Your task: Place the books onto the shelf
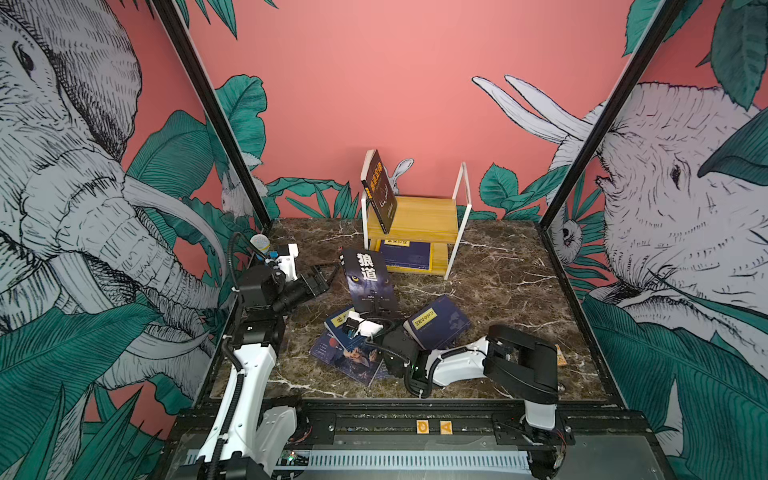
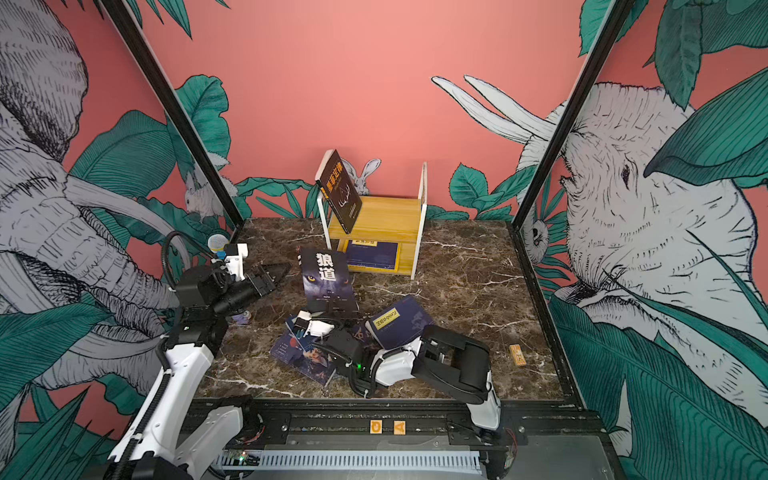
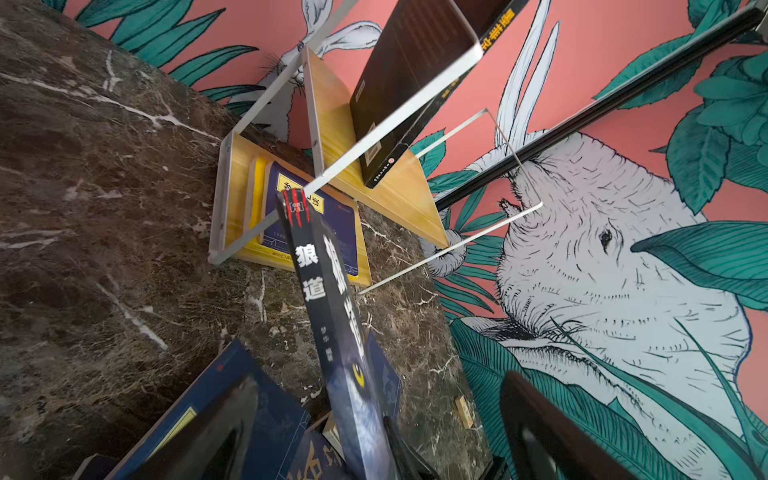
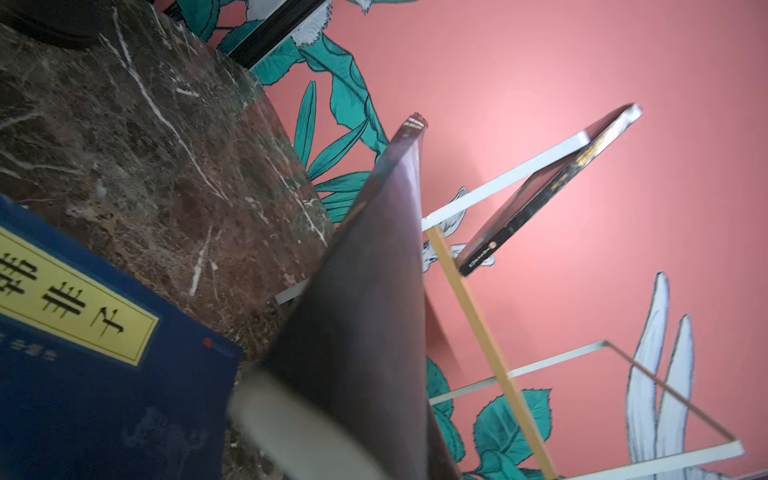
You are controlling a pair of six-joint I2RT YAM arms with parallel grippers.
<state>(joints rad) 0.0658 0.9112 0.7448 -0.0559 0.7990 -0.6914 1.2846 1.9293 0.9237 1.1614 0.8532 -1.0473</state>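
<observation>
Black wolf-eye book (image 1: 368, 282) stands near-upright mid-desk (image 1: 498, 282), long axis aimed at the shelf (image 1: 424, 218) at 12 o'clock, lower edge clamped in the right fingers (image 1: 384, 312); left fingers (image 2: 277, 271) gape empty at its 9 o'clock, apart.

A dark book (image 4: 365, 311) fills the near middle, seen almost edge-on and tilted, with its far end raised toward the shelf (image 4: 481, 332). Close by, a navy book (image 4: 104, 395) with a yellow label lies on the marble table (image 4: 145, 145). On the shelf a brown book (image 4: 540, 195) leans against the white frame, with the pink wall (image 4: 540, 62) behind it.
</observation>
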